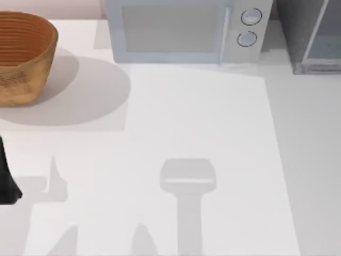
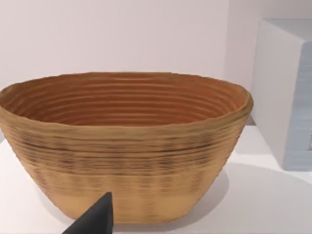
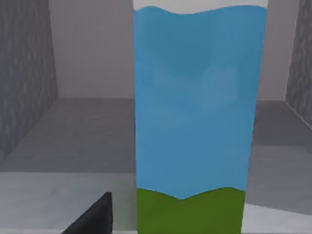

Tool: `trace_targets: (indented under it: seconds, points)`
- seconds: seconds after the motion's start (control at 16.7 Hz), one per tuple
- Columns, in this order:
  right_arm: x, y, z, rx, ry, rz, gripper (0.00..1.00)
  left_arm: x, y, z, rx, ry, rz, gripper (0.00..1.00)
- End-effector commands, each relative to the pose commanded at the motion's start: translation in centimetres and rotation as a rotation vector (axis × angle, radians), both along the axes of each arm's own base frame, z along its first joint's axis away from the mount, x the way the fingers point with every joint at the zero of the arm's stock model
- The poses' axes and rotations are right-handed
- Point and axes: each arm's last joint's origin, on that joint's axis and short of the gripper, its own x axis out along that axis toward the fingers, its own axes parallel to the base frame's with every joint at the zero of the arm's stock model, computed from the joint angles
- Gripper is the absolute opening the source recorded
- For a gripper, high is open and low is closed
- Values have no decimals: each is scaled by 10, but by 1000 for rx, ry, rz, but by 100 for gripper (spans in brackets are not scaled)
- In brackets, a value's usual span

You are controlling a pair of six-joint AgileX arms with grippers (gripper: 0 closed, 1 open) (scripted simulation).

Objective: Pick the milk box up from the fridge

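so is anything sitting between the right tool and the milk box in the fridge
Nothing visible. In the right wrist view the milk box stands upright on the fridge floor directly ahead, with one dark fingertip of the right tool beside it and no object between.

- Our left arm (image 1: 6,178) sits at the table's left edge, about halfway down the top view, a dark shape low beside the border.
- One dark fingertip of our left gripper (image 2: 92,219) juts into its wrist view.
- One dark fingertip of our right gripper (image 3: 91,218) shows likewise.
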Motion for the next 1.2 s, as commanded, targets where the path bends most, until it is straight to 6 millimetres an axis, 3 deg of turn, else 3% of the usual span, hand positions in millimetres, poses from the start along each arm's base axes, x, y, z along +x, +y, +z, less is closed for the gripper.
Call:
trace_targets:
  seconds: [0.18, 0.3, 0.42, 0.78, 1.2]
  points:
    - [51, 2, 5, -2, -9, -9, 100, 0, 0, 0, 0, 0, 0, 100]
    - [73, 8, 5, 1, 2, -14, 100, 0, 0, 0, 0, 0, 0, 100]
    - [84, 12, 5, 3, 12, -17, 100, 0, 0, 0, 0, 0, 0, 100]
    - [88, 12, 5, 4, 16, -18, 100, 0, 0, 0, 0, 0, 0, 100]
    - [142, 12, 6, 3, 10, -17, 100, 0, 0, 0, 0, 0, 0, 100]
